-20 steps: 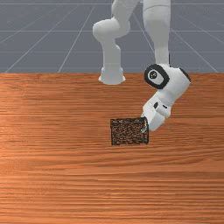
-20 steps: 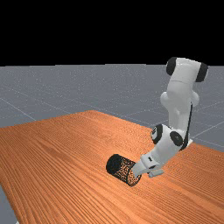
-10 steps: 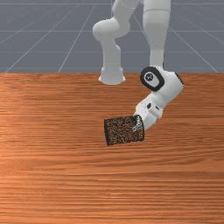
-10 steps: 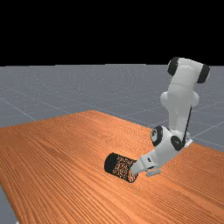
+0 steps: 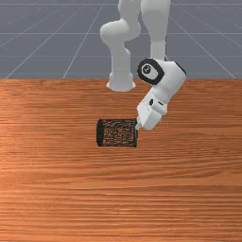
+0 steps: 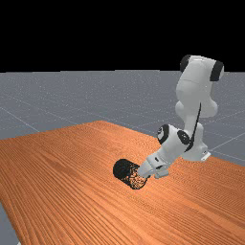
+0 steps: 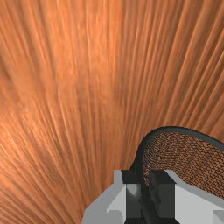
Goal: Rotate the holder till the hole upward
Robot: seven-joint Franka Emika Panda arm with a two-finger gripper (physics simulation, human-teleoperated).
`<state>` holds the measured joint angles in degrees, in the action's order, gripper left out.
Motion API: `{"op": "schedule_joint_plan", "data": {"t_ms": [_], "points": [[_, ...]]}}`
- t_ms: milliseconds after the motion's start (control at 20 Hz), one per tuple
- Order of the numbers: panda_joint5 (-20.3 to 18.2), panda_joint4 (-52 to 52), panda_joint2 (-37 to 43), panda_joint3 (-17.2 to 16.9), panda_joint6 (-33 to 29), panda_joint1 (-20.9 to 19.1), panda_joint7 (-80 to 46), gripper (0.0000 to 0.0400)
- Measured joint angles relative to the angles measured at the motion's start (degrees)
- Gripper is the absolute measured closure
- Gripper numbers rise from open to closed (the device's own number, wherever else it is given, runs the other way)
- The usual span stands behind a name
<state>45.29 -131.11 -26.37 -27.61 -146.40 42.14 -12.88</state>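
Can't see the holder (image 7: 197, 159) past the wrist view's edge or behind the tool (image 5: 137, 126), nor the arm (image 5: 155, 19) above the front view's top.

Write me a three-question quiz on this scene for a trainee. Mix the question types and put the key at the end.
1. Multiple choice: In the front view, which way does the open end of the mesh holder face?
a) toward the view's left
b) toward the view's right
c) toward the ceiling

2. True or false: The holder stands upright.

3. Fill in: The gripper is shut on the holder's ____.

Key: 1 b; 2 false; 3 rim
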Motion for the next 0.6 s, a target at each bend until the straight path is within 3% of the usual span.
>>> {"op": "schedule_joint_plan", "data": {"t_ms": [50, 150, 200, 250, 300, 350, 400, 450, 500, 550, 600], "points": [[-5.43, -0.71, 2.51, 1.83, 0.04, -2.19, 3.02, 0.0355], [-9.25, -2.27, 7.36, 2.48, 1.0, -3.19, 8.15, 0.0354], [-21.96, -3.81, 10.86, 5.66, 0.31, -6.69, 20.38, 0.033], [-24.54, -3.97, 13.8, 4.45, 2.36, -5.6, 23.41, 0.0356], [-28.01, -3.9, 16.78, 2.84, 4.95, -4.22, 27.06, 0.0325], [-39.87, -2.26, 20.52, -1.34, 13.85, -1.34, 37.11, 0.0325], [-43.28, -0.02, 25.52, -6.1, 21.28, 2.94, 39.53, 0.0329], [-42.23, 3.22, 31.27, -8.09, 25.62, 5.86, 38.23, 0.0318], [-41.42, 8.32, 34.85, -7.4, 30.72, 6.12, 37.1, 0.0353], [-41.82, 15.57, 35.96, -6.11, 37.21, 5.36, 36.41, 0.0356], [-47.68, 23.77, 35.24, -6.45, 44.66, 4.99, 38.3, 0.0353]]}}
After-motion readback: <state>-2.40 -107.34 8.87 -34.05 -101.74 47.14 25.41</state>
